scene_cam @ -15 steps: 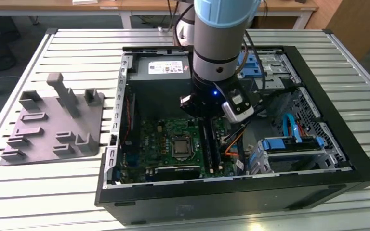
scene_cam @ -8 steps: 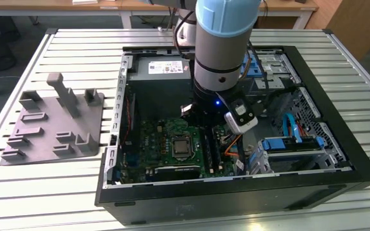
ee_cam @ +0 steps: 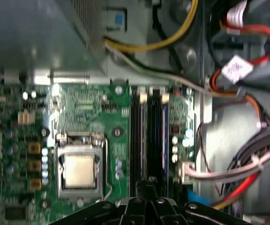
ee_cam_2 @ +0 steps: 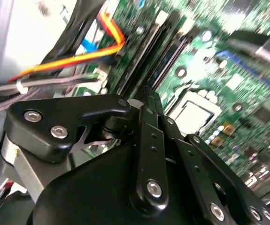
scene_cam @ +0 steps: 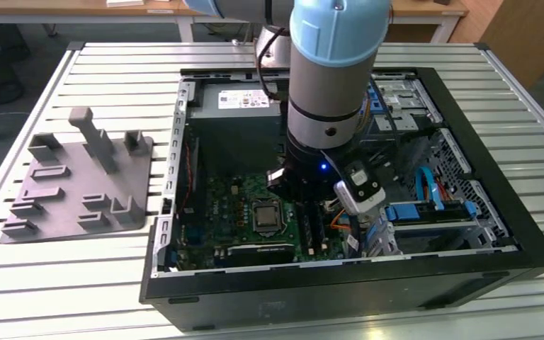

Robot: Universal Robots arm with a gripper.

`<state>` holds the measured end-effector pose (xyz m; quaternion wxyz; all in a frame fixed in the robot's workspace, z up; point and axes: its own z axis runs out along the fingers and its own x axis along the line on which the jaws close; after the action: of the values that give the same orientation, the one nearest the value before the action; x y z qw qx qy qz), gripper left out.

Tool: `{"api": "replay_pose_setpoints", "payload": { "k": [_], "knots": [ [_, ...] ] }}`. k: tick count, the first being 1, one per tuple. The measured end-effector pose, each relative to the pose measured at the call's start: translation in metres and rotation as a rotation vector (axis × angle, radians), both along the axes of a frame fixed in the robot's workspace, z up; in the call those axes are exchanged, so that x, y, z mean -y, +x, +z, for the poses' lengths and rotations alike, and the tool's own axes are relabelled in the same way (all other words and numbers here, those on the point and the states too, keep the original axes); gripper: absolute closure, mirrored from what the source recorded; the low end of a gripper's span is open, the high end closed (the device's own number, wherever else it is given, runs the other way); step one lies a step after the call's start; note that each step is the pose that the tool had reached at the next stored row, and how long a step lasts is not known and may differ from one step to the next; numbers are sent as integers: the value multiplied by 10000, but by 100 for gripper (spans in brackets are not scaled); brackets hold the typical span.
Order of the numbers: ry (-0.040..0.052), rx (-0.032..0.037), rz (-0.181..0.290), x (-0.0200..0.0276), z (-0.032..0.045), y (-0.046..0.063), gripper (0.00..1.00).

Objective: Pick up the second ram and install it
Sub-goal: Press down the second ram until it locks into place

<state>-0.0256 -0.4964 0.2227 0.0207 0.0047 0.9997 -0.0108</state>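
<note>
One slatted metal table [scene_cam: 111, 64], recorded in the exterior view, carrying one open computer case [scene_cam: 499, 234] and, at the exterior view's left, one grey moulded block [scene_cam: 74, 184], well apart from the work. One arm [scene_cam: 333, 71] reaching down into the case over one green motherboard [scene_cam: 224, 205]. One silver processor socket [ee_cam: 81, 171] logged in both wrist views, beside the bank of long slots. Seen in the first wrist view and not from outside: two pale latch tabs [ee_cam: 143, 97] at the far end of the slots, one yellow cable [ee_cam: 172, 40] beyond them. Second ram [ee_cam: 147, 140] noted as a dark narrow stick lying along the slot bank, in line with the gripper [ee_cam: 146, 185], near end hidden beneath it. Jaws drawn narrow, tips close together over that end; actual clamping on the stick not determinable. Second wrist view: same gripper [ee_cam_2: 149, 93] linkage converging on the slots, orange wires [ee_cam_2: 78, 58] alongside.
</note>
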Motion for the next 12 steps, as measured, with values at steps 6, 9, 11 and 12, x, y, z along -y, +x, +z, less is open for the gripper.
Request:
{"api": "replay_pose_setpoints", "payload": {
  "k": [6, 9, 11, 12],
  "knots": [
    [-402, -1, -1, 131, -5, -1, 90],
    [-601, 0, 0, 165, -16, 0, 90],
    [-653, -7, 1, 188, -31, 0, 90],
    [-655, -8, 1, 200, -45, 0, 90]
  ]
}}
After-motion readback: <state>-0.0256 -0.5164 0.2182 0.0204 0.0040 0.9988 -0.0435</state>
